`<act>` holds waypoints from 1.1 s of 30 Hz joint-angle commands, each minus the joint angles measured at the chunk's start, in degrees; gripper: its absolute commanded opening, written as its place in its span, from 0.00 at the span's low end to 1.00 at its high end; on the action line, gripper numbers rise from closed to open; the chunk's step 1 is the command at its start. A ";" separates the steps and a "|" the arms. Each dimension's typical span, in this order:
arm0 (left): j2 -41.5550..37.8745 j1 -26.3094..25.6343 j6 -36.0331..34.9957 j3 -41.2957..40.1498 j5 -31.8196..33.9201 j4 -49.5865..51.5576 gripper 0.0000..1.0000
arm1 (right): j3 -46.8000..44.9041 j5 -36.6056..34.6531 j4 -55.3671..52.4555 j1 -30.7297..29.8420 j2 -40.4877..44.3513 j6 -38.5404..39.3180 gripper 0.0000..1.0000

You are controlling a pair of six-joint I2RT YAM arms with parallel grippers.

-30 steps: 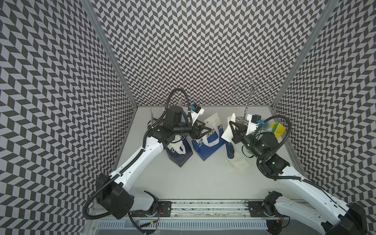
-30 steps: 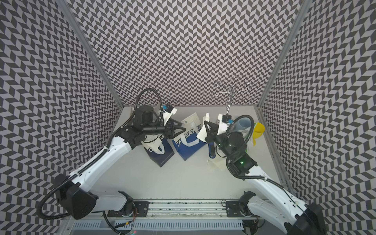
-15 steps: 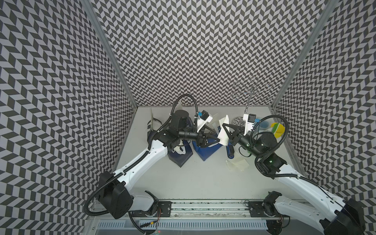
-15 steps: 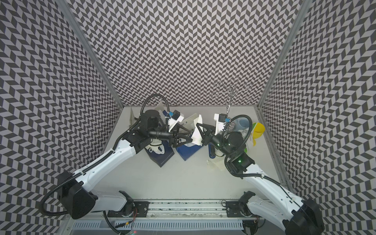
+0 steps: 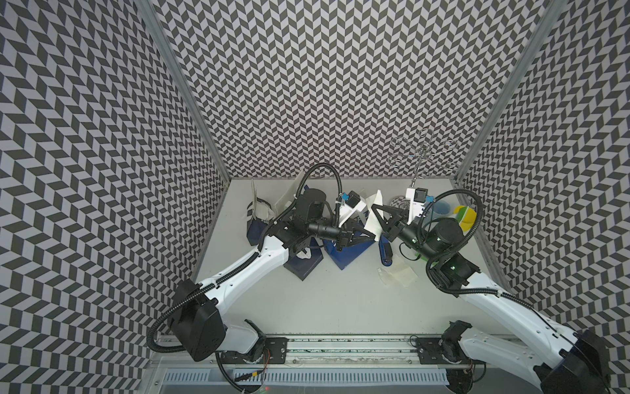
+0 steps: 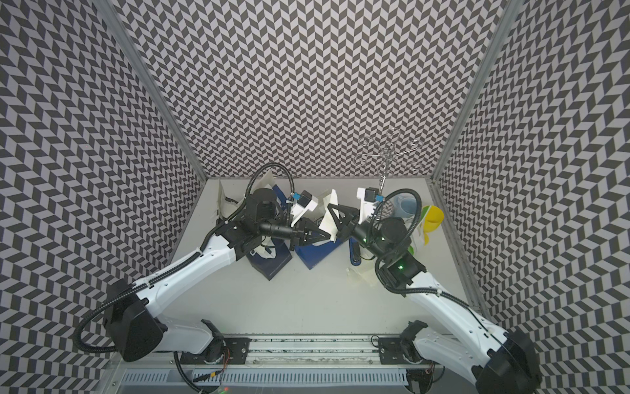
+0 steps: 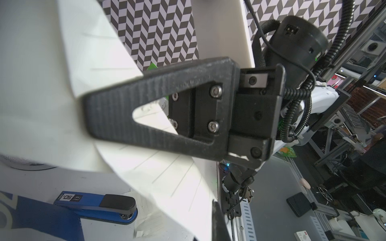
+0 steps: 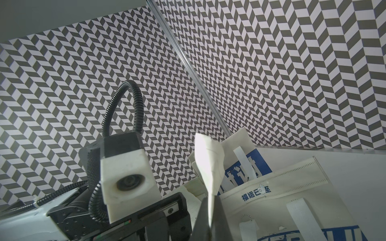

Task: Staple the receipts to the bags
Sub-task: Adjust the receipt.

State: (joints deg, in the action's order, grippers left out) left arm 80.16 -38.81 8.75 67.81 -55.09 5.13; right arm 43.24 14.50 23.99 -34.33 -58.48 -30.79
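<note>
- Evidently the step in hand is a mid-air pass or re-grip of one receipt [image 5: 371,225], which hangs above the table [image 5: 324,307] between the two arms.
- The right gripper [image 8: 208,226] is clamped on it. The right wrist view shows the slip pinched edge-on between the closed jaws and standing up beyond them.
- The left gripper [image 5: 370,235] is closed too, and its tips meet the slip's lower edge in both top views. It looks to have pinched that edge, though the contact itself is hidden.
- Next, I judge, one gripper must let go so the slip can be laid against the face of the blue bag [image 5: 344,258] lying flat just below. Paper and bag edge then need feeding together into the stapler's mouth.
- The stapler [image 5: 385,254] lies on the table just beside that bag, under the right wrist and untouched. With both grippers busy, nothing is free to press it.
- A second blue bag [image 5: 305,267] lies by the left forearm, and more bags [image 5: 255,233] stand near the back-left wall. Spare receipts [image 5: 400,276] lie loose near the right arm.
- In the way: both wrists crowd the same spot over the bag, and so thin a slip could crease or tear if the two pull against each other.
</note>
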 commanded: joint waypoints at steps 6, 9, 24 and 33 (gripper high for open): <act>-1.35 2.99 4.34 -3.77 0.16 -6.37 0.00 | 0.75 -5.07 -5.16 0.08 2.27 6.49 0.36; -2.38 4.03 2.40 -3.60 0.16 -2.90 0.00 | 0.53 -12.31 -8.64 0.09 5.05 10.30 0.61; -15.61 5.14 1.80 -16.39 -5.10 -20.44 0.00 | -6.97 29.20 4.20 6.42 7.79 4.02 0.75; -14.92 5.15 4.39 -17.10 -7.59 -25.99 0.00 | -6.72 44.18 12.10 6.03 6.84 0.27 0.76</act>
State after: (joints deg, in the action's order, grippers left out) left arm 65.17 -33.98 11.70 51.22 -60.75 -16.86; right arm 34.65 51.70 29.45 -28.01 -51.81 -28.80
